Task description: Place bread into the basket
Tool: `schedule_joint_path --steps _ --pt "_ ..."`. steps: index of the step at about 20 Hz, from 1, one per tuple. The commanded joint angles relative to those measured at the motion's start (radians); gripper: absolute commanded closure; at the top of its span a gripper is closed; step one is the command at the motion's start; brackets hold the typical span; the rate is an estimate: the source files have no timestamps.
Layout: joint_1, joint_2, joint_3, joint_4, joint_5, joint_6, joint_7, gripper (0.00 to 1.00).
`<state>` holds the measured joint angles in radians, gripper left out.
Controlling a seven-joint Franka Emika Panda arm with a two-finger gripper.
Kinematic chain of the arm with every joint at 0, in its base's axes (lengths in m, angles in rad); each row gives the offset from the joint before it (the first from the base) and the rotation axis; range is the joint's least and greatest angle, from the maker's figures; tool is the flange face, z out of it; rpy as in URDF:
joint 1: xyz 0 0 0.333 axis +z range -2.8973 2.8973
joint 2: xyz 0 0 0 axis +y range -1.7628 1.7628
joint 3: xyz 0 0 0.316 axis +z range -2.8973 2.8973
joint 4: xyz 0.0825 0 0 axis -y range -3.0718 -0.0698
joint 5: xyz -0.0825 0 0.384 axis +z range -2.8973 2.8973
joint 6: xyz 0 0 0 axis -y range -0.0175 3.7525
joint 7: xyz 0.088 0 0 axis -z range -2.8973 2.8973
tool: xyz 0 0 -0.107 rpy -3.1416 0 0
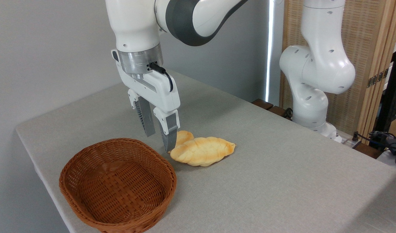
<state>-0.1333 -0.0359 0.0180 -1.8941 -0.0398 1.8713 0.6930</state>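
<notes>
The grey table (282, 181) carries everything. At its near left corner sits the wicker basket (88, 181), bare inside. Just right of its rim lies the braided bread (202, 151) on the cloth, long axis running left to right, slightly uphill toward the right. The gripper (159, 137) hangs at the loaf's left tip, jaws parted and holding nothing, so the loaf's bulk lies to their right. The nearer finger (169, 134) covers that tip; whether it touches the crust, I cannot tell.
</notes>
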Motion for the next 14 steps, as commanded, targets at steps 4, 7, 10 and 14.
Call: schedule_joint_path --steps 4,7,10,14 --pt "-0.003 -0.082 0.005 -0.092 0.009 -0.015 0.244 0.0" --pt "-0.002 -0.128 0.017 -0.14 0.009 -0.018 0.4 0.0" --pt "-0.002 -0.148 0.025 -0.164 0.009 -0.02 0.485 0.0" --pt "-0.002 -0.176 0.046 -0.212 0.009 -0.029 0.632 0.0"
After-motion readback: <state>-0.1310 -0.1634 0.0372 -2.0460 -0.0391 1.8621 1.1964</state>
